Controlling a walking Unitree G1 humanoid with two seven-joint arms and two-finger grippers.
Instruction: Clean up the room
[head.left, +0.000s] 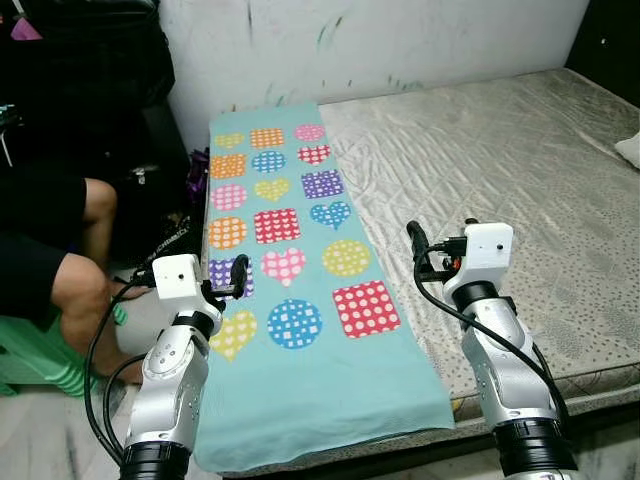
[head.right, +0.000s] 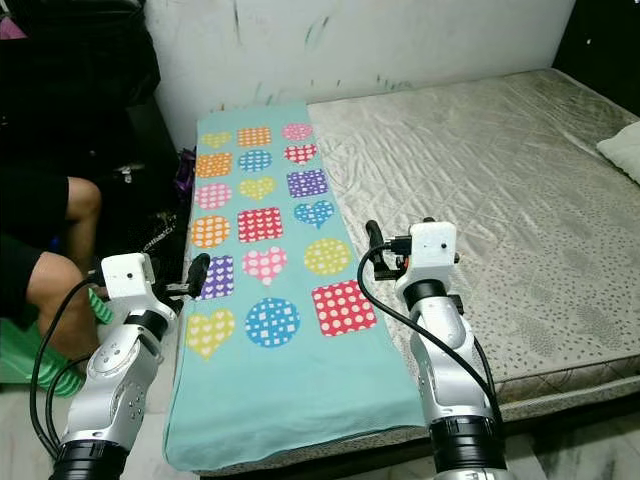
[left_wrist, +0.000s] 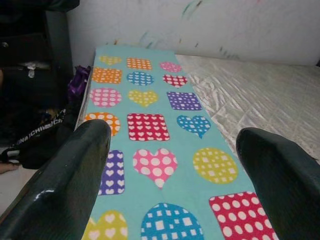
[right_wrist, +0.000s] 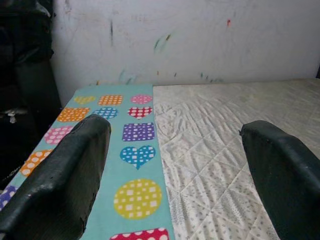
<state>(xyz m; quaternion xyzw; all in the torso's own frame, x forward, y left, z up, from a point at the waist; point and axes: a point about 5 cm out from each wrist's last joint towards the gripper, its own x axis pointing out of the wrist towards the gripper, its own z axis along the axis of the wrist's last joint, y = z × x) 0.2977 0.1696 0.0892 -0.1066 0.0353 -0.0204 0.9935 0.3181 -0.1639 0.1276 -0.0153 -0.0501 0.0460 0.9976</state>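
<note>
Black-fingered left pincer (head.left: 238, 277) at 8 o'clock, fingers spread, nothing between them, hovering over the left edge of the long turquoise cloth printed with dotted hearts, squares and circles (head.left: 290, 300). Right pincer (head.left: 418, 243) at 4 o'clock, also spread and empty, above the cloth's right edge. Cloth lies flat along the left side of the grey quilted mattress (head.left: 500, 170), running toward 12 o'clock to the scuffed white wall (head.left: 380, 40). Person's bare knees (head.left: 85, 250) at 9 o'clock.
</note>
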